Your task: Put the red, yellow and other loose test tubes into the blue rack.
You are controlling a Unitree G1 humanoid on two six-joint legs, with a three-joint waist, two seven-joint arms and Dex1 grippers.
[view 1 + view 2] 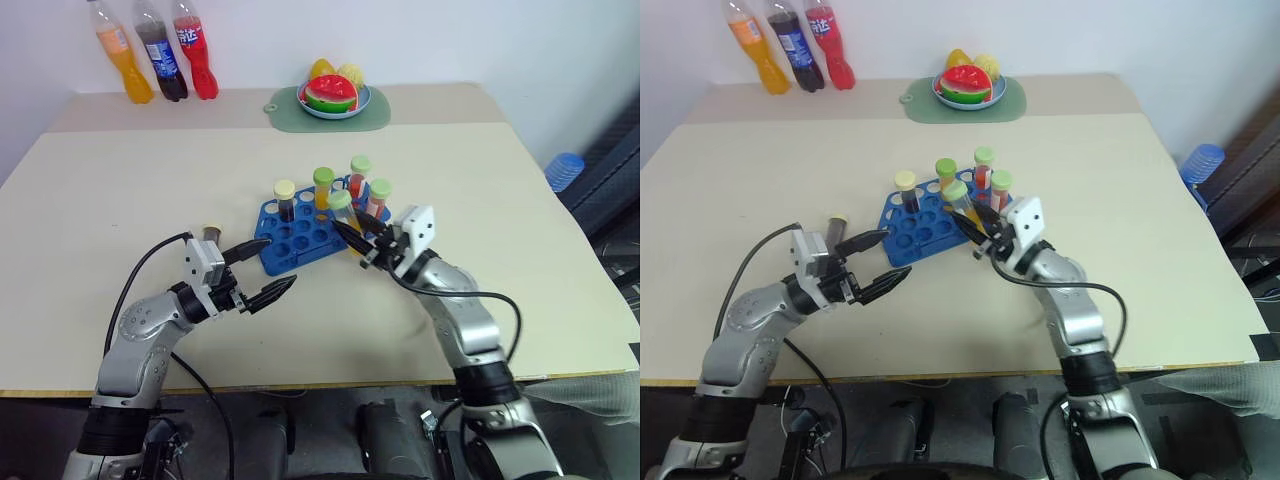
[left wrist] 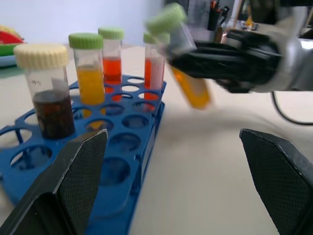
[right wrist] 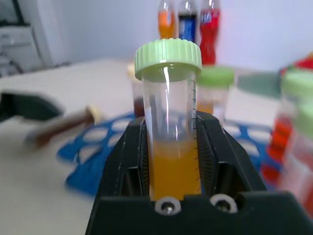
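Four capped tubes are stood in the blue rack (image 1: 305, 232) on the table (image 1: 120, 190). Beside the rack's right edge, an orange-filled tube (image 3: 170, 132) is clamped in the right gripper (image 3: 171, 147). Near the rack's left edge, the left gripper (image 1: 262, 272) is spread wide with nothing held, and a brown tube (image 1: 836, 228) lies loose behind it.

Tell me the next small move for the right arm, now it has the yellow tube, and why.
Probably carry it over an empty hole and tip it upright. The right gripper is shut on the green-capped yellow tube, tilted beside the blue rack, not above a hole. Four tubes already stand in the rack's back holes; front holes are free.
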